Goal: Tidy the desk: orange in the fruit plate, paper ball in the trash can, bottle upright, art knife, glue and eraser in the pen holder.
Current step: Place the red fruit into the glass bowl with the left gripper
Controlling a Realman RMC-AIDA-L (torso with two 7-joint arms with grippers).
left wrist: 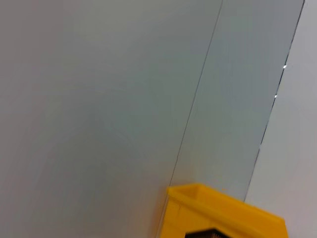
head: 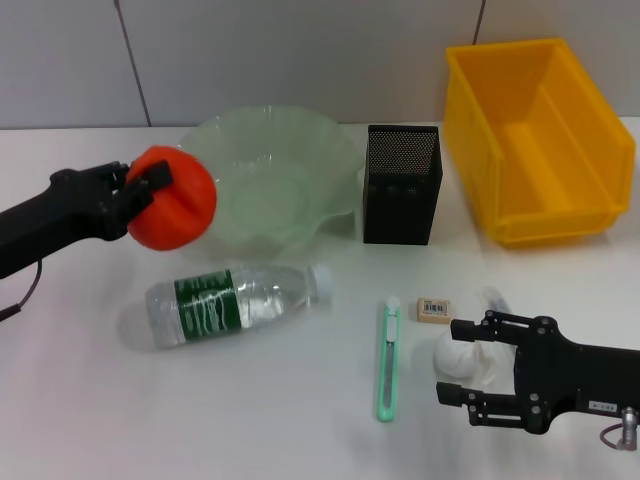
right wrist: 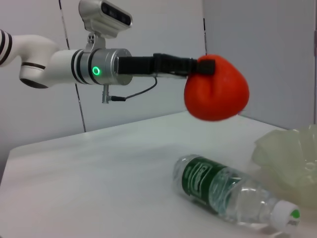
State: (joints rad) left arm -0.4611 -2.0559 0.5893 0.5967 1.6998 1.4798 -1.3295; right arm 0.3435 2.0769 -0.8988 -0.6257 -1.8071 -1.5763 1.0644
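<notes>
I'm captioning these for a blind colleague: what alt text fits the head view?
The left gripper holds an orange above the table beside the green fruit plate. The right gripper, open, straddles a paper ball; a bottle lies flat.

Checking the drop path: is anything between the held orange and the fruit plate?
Nothing visible. The left gripper holds the orange in the air beside the near-left rim of the fruit plate. The bottle lies on the table nearer the robot, off that path.
</notes>
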